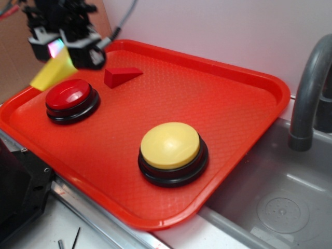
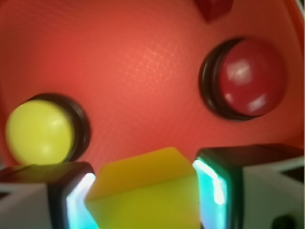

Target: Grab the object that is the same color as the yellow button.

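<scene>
2 fingers of the gripper (image 2: 145, 191) are closed on the yellow wedge block (image 2: 147, 191), holding it lifted above the far left corner of the red tray (image 1: 244, 114), just behind the red button (image 1: 71, 99). It looks light, rigid and smooth, so likely slippery; the flat side faces suit the grip better than the slope. Its color matches the yellow button (image 1: 171, 148) near the tray's front edge.
</scene>
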{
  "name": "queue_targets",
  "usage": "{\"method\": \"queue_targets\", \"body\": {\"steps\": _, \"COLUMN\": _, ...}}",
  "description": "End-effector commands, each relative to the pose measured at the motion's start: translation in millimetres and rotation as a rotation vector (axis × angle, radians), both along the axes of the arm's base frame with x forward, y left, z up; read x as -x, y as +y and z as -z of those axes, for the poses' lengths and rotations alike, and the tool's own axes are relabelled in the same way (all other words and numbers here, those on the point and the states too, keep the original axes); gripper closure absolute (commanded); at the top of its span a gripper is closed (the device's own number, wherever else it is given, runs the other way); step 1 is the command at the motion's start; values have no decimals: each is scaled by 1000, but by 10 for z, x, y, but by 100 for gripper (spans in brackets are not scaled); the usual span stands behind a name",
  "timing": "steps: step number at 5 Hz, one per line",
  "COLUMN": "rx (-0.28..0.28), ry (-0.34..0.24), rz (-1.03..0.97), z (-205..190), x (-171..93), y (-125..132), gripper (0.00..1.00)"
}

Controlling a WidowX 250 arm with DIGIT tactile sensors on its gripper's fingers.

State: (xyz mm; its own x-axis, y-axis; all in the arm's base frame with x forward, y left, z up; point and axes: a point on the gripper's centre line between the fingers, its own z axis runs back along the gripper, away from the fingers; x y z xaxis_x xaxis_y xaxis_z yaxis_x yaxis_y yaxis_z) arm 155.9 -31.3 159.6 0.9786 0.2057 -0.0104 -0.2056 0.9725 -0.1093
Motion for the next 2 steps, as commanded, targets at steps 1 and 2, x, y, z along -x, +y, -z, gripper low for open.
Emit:
{"method": "queue_targets", "body": {"steps": 1, "rx": 117, "ry": -141, "rz": 32, "z": -630, "x": 161, "y": 142, "gripper": 100}}
{"method": "queue_targets", "body": {"steps": 2, "rx": 106, "ry": -79, "rz": -45, "z": -574, "x": 56, "y": 208, "gripper": 100}}
